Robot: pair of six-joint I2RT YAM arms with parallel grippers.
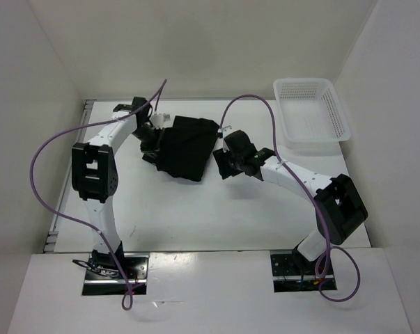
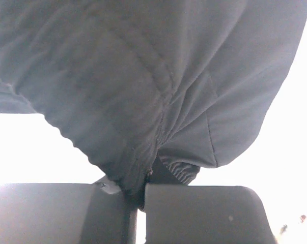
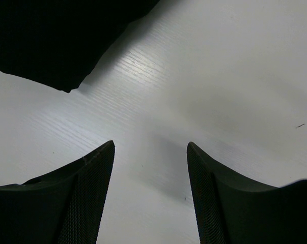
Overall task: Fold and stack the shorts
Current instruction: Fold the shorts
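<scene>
Top external: black shorts [image 1: 185, 146] bunched on the table [image 1: 196, 209] toward the back, white basket [image 1: 313, 138] well apart at far right
Left wrist: left gripper [image 2: 138, 193] clamped on a gathered fold of the shorts, fabric seemingly raised
Right wrist: right gripper [image 3: 150, 145] spread wide, empty, near the shorts' corner

No writing, brand, number or sign can be read in any view. Up close, the shorts [image 1: 187, 147] show only plain black fabric, seams and a gathered band. The white mesh basket [image 1: 285, 115] and the table [image 1: 196, 216] carry no legible marking.
</scene>
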